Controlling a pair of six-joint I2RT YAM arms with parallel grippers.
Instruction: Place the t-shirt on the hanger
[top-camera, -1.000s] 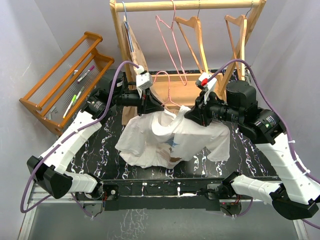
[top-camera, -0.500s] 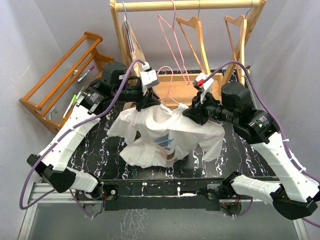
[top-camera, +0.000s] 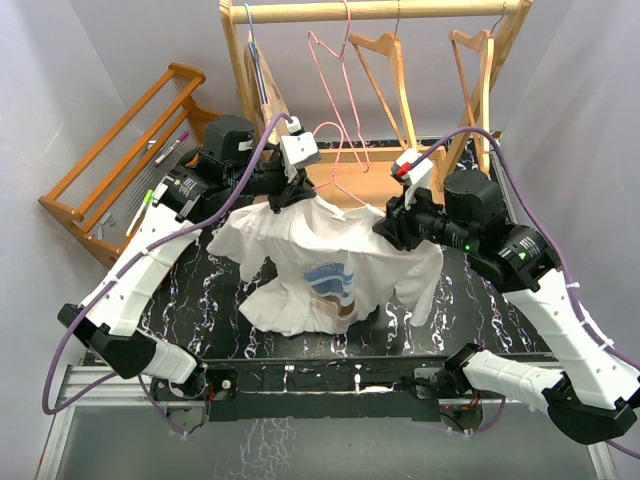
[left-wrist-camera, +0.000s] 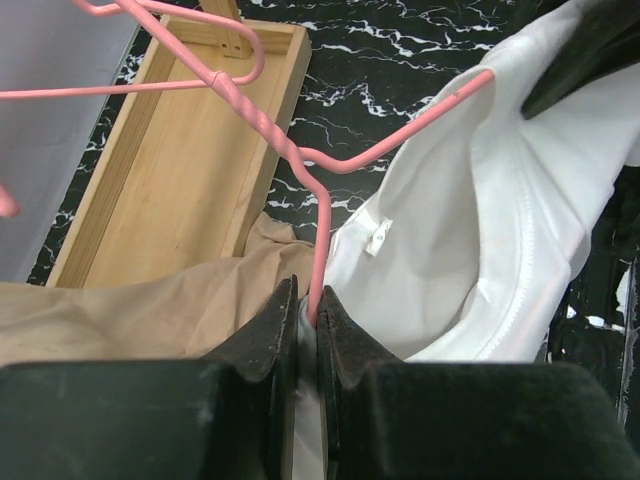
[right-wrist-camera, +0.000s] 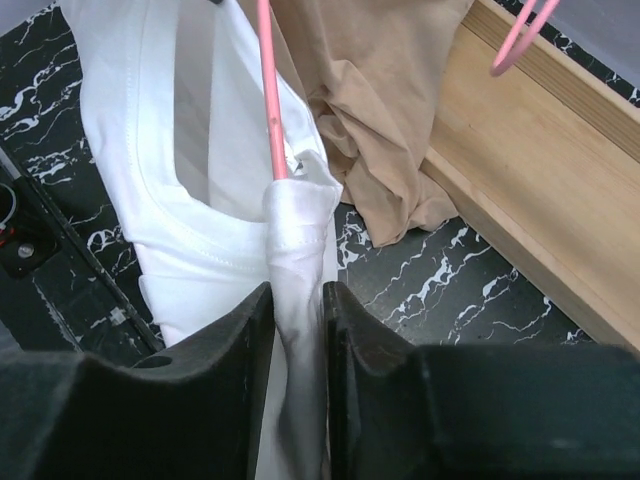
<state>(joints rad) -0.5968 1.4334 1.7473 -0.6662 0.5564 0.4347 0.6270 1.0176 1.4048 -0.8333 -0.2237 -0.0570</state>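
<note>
Since a second ago both arms have stayed about as high and as far apart, and the t-shirt (top-camera: 330, 255) still hangs between them, blue print now facing out. The left tool (left-wrist-camera: 308, 300) is pinched tight on the wire of the hanger (left-wrist-camera: 430, 118), with white collar fabric caught at the same spot. The right tool (right-wrist-camera: 297, 300) stands narrow, a fold of shirt filling the gap over the hanger's arm tip; whether it grips cannot be told. A beige garment (left-wrist-camera: 150, 300) lies just beyond both tools, against the wooden rack base (left-wrist-camera: 170, 170). Above and behind them another pink hanger (top-camera: 335, 70) and wooden hangers (top-camera: 385, 60) crowd the rail.
</note>
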